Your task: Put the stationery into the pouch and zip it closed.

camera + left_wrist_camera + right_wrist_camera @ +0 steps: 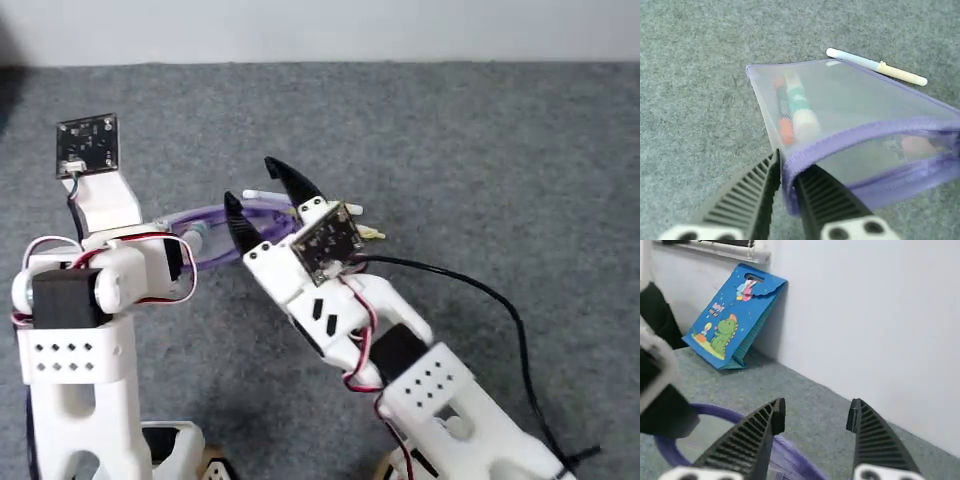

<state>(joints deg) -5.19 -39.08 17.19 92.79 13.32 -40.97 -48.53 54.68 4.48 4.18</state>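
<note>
We judge the task as partly done. The pouch (850, 105), translucent with purple trim, lies on the grey carpeted table (480, 130) with its mouth open. Through its wall we can see at least two markers (792, 112) inside, one with orange ends and one white and green. A white-and-yellow pen (877, 66) lies outside on the carpet, just beside the pouch's far edge. That pen has yet to go in, and the zip has yet to be pulled. We see no slider clearly enough to say where it sits.

The left gripper (786, 167) is clamped on the purple edge of the pouch at one end of the mouth, its ribbed fingers (757, 192) pinching the trim between them. The right gripper (817, 415) hangs above the pouch with its fingers partly open and nothing between them.

The left wrist view gives us what the others leave unclear. It shows the contents of the pouch, the exact place of the pinch, and the loose pen lying apart from the fabric. The high view gives us the layout: both arms meet over the pouch near the middle of the table, with the empty claw over the pouch, close to where the pen lies. The right wrist view looks outward past the purple rim of the mouth, held up in a loop. It adds the white wall and a blue gift bag (735, 315) with a dinosaur print leaning against it, well away from the work.
</note>
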